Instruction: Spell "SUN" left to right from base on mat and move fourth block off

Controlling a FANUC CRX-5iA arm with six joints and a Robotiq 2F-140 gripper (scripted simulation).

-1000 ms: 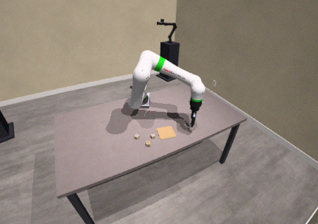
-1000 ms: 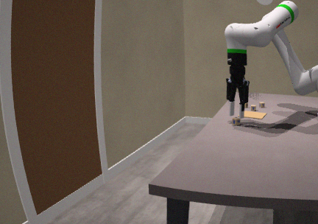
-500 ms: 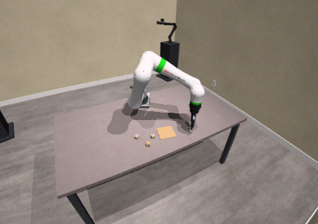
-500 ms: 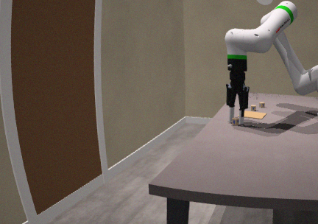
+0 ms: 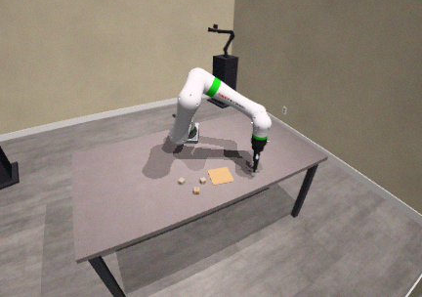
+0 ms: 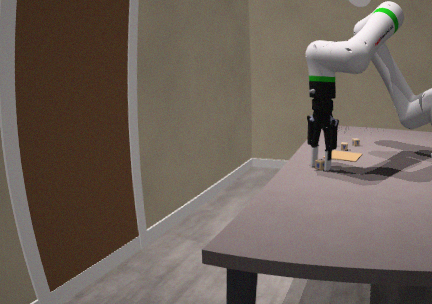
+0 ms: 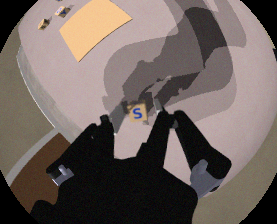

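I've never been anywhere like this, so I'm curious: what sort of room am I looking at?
Probably a robotics lab or test room: a white robot arm works over a long table, with small blocks and an orange mat laid out.

And it's a warm orange-tan for the mat [image 5: 221, 176] [image 6: 347, 156] [image 7: 95, 27], plain all over! At the centre of the wrist view, pale wood tones on the S block [image 6: 319, 164] [image 7: 137, 113], its letter bright blue (a crisp contrast, that). White on the arm [image 5: 239, 103] [image 6: 350, 55], ringed in vivid green, over black on the gripper [image 5: 254, 171] [image 6: 320, 164] [image 7: 138, 114], and a mauve-grey table [image 5: 122, 195] [image 6: 350, 215] beneath.
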